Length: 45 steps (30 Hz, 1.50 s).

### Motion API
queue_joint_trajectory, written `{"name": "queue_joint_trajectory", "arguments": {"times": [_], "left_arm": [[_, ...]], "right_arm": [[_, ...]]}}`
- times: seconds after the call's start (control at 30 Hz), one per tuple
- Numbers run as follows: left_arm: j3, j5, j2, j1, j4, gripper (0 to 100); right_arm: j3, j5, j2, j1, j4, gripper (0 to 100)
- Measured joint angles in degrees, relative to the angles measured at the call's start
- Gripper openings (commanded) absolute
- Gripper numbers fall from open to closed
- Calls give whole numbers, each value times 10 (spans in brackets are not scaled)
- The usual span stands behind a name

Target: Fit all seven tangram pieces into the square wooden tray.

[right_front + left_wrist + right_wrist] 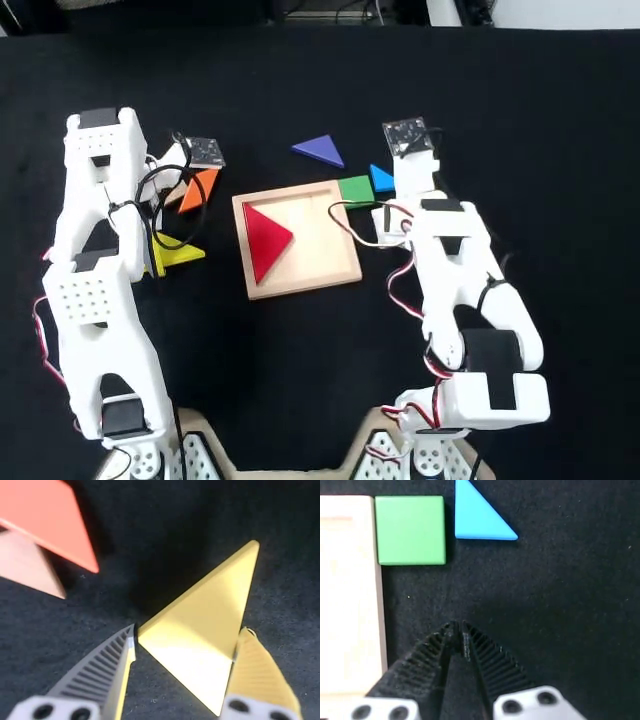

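Progress is one piece of seven seated. At the left of the high view, the left gripper is pinched on the yellow triangle, one finger on each of two edges, and the piece is well apart from the tray. Just above it lie an orange piece and a pale pink triangle, touching each other. At centre, the square wooden tray holds the red triangle against its left wall, and the rest of the floor is bare wood. A purple triangle sits loose above the tray. The green square touches the tray's upper right corner, with the blue triangle just beside it. The right gripper has its fingers pressed together on nothing and sits near the green square. Six pieces remain outside, judging from this. The surface is black cloth, and cables show along the top edge.
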State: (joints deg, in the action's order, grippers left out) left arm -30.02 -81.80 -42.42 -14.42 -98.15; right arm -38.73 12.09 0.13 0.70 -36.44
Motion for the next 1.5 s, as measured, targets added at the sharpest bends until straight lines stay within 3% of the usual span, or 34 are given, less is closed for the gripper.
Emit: {"name": "queue_joint_trajectory", "arguments": {"times": [0.27,0.63,0.87,1.0,1.23,1.5], "left_arm": [[-3,4,0,25,-15,216],[48,149,113,220,-15,213],[108,317,120,339,94,213],[136,356,120,382,168,213],[200,361,120,396,284,213],[209,338,125,371,316,213]], "right_arm": [[0,0,0,0,0,12],[0,0,0,44,0,12],[0,-83,-4,124,5,12],[0,-100,-4,149,11,12],[0,-105,-4,158,11,12],[0,-105,-4,158,11,12]]}}
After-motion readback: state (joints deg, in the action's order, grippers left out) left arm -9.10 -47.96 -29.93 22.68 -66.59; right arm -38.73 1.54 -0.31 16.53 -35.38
